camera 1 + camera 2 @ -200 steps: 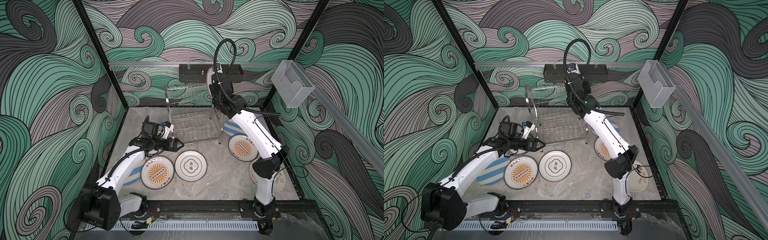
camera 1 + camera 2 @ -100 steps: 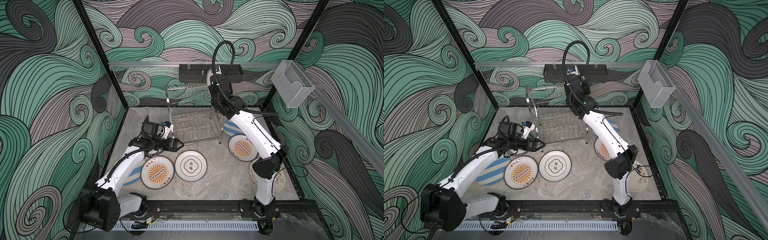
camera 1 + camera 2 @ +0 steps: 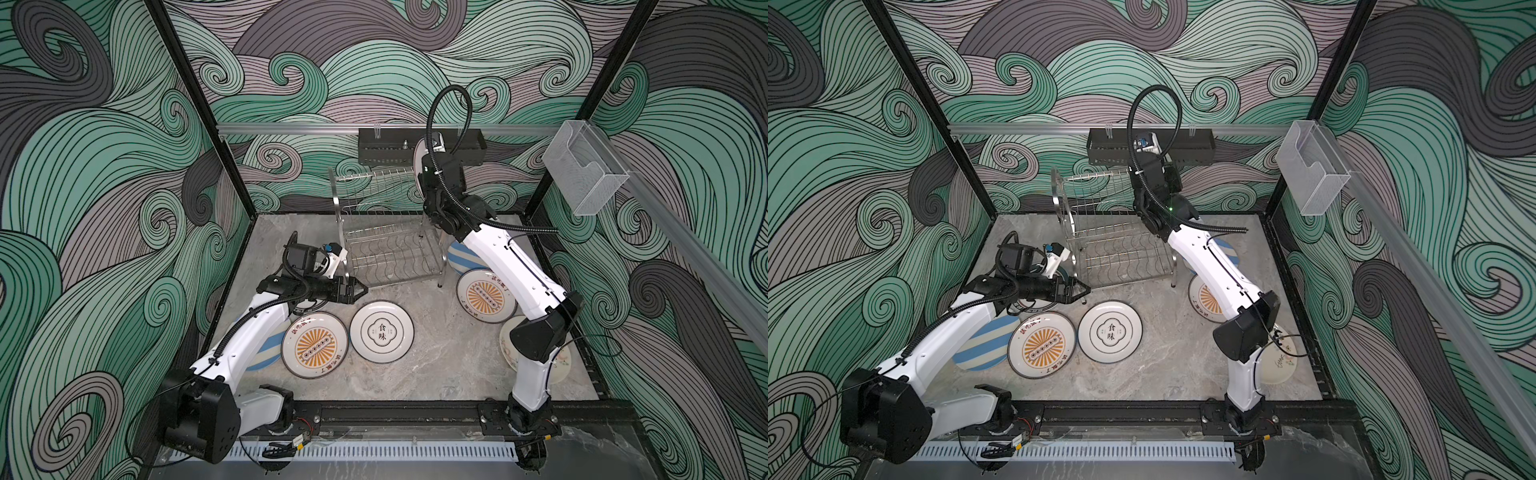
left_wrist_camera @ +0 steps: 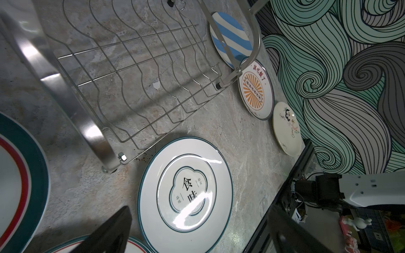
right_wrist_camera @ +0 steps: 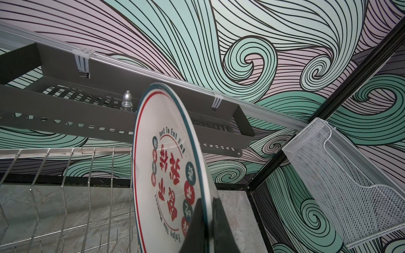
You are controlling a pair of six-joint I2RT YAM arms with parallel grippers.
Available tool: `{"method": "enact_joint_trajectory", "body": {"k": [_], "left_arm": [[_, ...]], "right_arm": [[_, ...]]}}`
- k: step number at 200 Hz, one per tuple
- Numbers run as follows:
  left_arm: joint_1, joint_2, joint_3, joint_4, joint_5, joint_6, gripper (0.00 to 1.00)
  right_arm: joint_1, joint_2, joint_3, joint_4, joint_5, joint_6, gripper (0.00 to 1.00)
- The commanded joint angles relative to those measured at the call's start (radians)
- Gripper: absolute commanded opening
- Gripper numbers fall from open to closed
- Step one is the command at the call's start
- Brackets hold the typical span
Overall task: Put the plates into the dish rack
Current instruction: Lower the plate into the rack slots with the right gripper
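The dish rack [image 3: 386,232] [image 3: 1113,232] stands at the back middle of the floor, its wire slots bare. My right gripper [image 5: 208,203] is shut on the rim of a plate with red characters [image 5: 166,166], held upright above the right end of the rack's upper tier [image 5: 65,175]. My left gripper [image 3: 359,289] [image 4: 197,232] hangs open and holds nothing, low by the rack's front left foot. Flat on the floor lie a black-character plate [image 3: 381,331] [image 4: 185,192], two sunburst plates [image 3: 314,351] [image 3: 484,296], two blue-striped plates [image 3: 266,353] [image 3: 461,257] and a cream plate [image 3: 561,365].
A black perforated tray [image 3: 386,149] hangs on the back rail just behind the held plate. A white wire-mesh basket is fixed to the right wall. Another plate with a red and green rim [image 4: 17,175] lies under my left arm. A black rail [image 3: 415,411] bounds the front.
The right arm has shifted only slightly with its plate at the rack's right end. The left arm and the plates on the floor have not moved.
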Motion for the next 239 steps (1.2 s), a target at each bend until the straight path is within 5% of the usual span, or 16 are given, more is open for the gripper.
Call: {"method": "enact_joint_trajectory", "body": {"k": [1,149,239], "left_arm": [[-0.003,-0.020,0.018,-0.014,-0.001,0.018,0.99],[-0.003,-0.023,0.018,-0.016,-0.015,0.017,0.98],[-0.001,-0.037,0.020,-0.022,-0.046,0.021,0.99]], "right_arm": [[-0.017,-0.026,-0.023,0.013,0.017,0.005,0.11],[-0.018,-0.065,-0.035,-0.006,-0.006,-0.012,0.39],[-0.024,-0.142,-0.044,-0.086,-0.161,0.056,0.75]]}}
